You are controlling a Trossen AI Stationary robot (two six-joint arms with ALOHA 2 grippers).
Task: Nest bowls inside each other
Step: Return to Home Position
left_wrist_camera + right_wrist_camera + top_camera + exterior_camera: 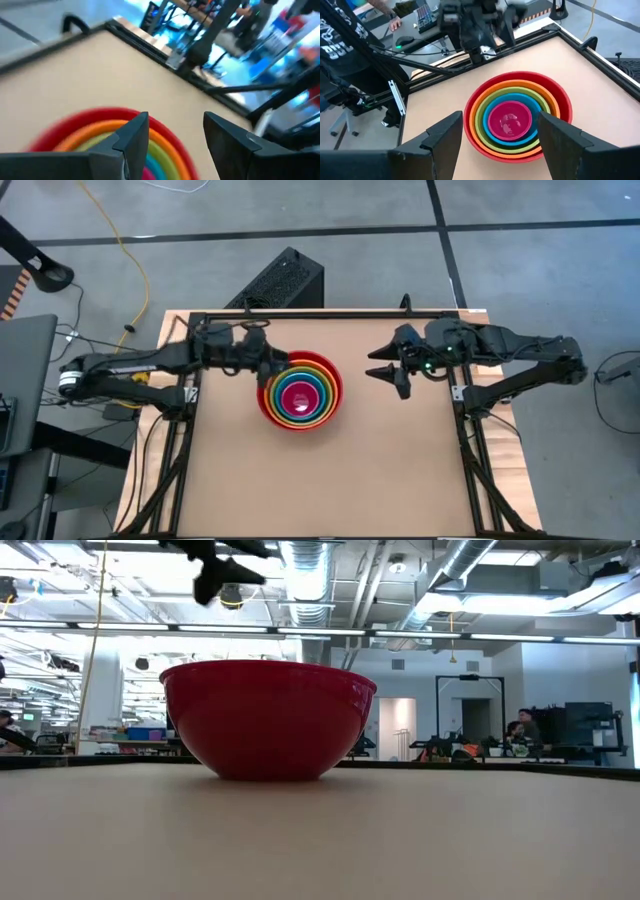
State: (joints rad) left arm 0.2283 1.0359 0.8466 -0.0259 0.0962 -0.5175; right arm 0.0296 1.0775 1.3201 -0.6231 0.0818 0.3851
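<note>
A stack of several nested bowls [300,390] rests on its base at the middle of the tan table; the outermost is red and the innermost [510,120] is pink. The low view shows only the red outer bowl [268,720]. My left gripper [275,366] hangs open above the stack's left rim, clear of it, with nothing between its fingers [175,122]; it also shows high up in the low view [225,570]. My right gripper [385,375] waits open in the air to the right of the stack [500,117], pointing toward it.
Black frame rails [320,313] run along the table's far and side edges. A black box [285,280] stands on the floor beyond the far edge. Bare tabletop [320,480] lies between the stack and the near edge. People sit far off in the room [520,730].
</note>
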